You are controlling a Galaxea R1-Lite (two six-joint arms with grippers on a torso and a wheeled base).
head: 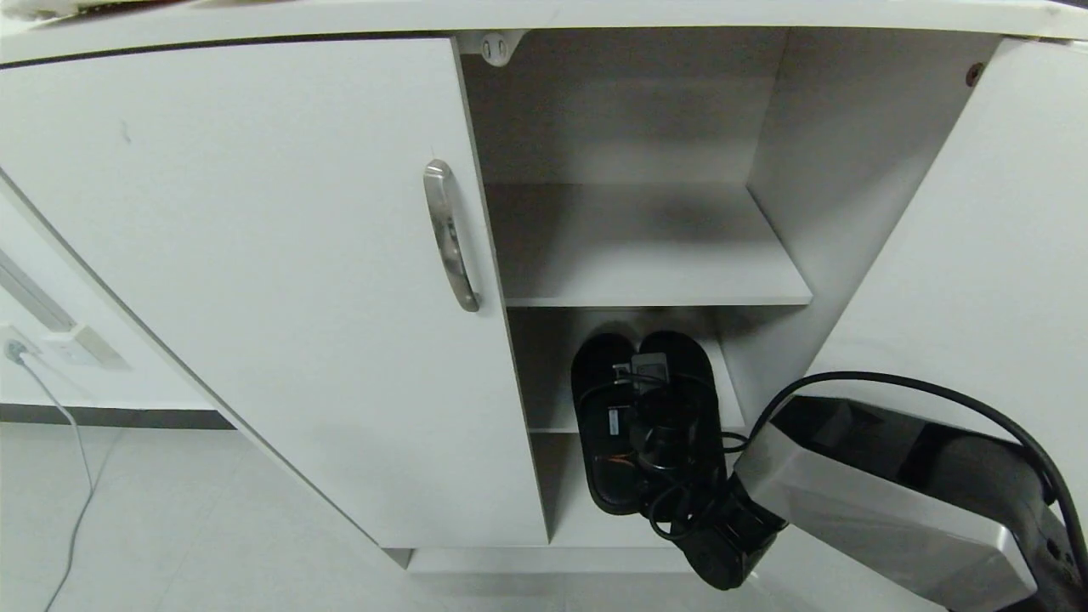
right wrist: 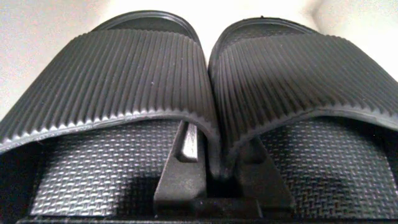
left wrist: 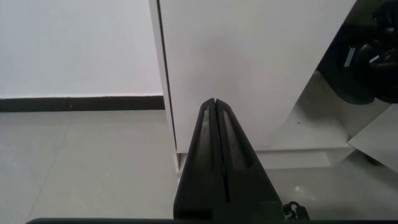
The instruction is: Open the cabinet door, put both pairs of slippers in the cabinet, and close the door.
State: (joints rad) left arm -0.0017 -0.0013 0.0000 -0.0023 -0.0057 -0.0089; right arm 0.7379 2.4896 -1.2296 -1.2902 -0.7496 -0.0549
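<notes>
A pair of black slippers (head: 599,408) hangs in the mouth of the cabinet's lower compartment, below the middle shelf (head: 646,255). My right gripper (head: 659,425) comes in from the lower right and is shut on them. In the right wrist view its fingers (right wrist: 186,168) pinch the inner edges of the two ribbed-strap slippers (right wrist: 124,81) together. The cabinet's right door (head: 977,255) stands open, and the left door (head: 255,280) with its metal handle (head: 450,238) is shut. My left gripper (left wrist: 214,109) is shut on nothing, low over the floor and facing the cabinet's base, with the slippers (left wrist: 360,68) off to its side.
A low shelf (head: 544,421) sits behind the slippers in the lower compartment. A wall socket (head: 17,350) with a cable running down to the floor is at the far left. Light floor tiles (head: 170,527) spread out in front of the cabinet.
</notes>
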